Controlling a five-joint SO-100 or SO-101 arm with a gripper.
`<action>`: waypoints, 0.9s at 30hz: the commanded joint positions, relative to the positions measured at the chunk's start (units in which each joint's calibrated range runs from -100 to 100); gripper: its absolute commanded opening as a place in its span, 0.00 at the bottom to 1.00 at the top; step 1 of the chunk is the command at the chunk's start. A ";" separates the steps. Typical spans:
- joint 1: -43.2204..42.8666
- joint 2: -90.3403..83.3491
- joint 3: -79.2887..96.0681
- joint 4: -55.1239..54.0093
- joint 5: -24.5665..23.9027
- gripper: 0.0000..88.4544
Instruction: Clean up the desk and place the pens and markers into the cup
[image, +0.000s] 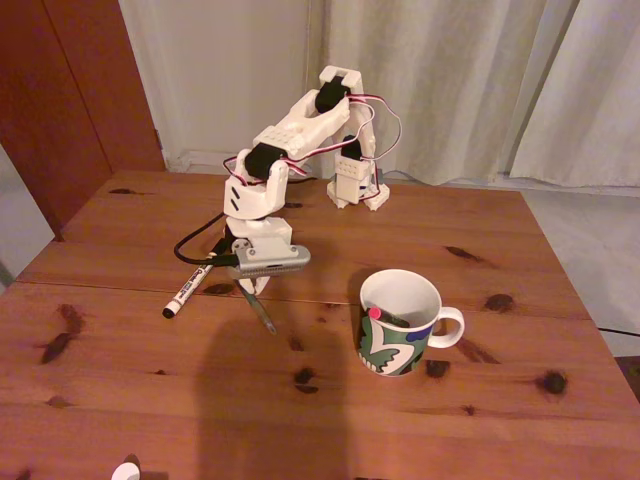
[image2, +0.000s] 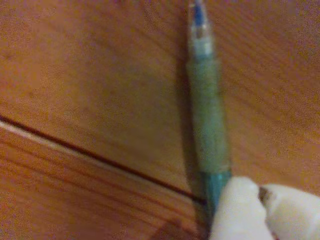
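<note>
On the desk (image: 120, 400), my gripper (image: 251, 286) is lowered onto the upper end of the thin green pen (image: 262, 314), which lies flat on the wood. In the wrist view the green pen (image2: 207, 130) runs up the desk (image2: 90, 80), and a white finger (image2: 235, 210) covers its lower end. The jaws are shut. A white marker (image: 187, 291) with a black cap lies just left of the gripper. The patterned cup (image: 398, 330) stands to the right, with a dark pen's red end (image: 375, 313) showing inside it.
The arm's base (image: 358, 185) sits at the back of the desk, before pale curtains. A black cable (image: 192, 246) loops left of the gripper. A small white object (image: 125, 471) lies at the front edge. A plank seam (image2: 100, 160) crosses the wrist view.
</note>
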 joint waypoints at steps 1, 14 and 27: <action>0.15 -0.80 -3.36 -0.50 0.28 0.01; -0.01 -0.47 -2.91 -0.58 0.33 0.01; 0.07 -0.39 -2.55 -0.58 0.64 0.15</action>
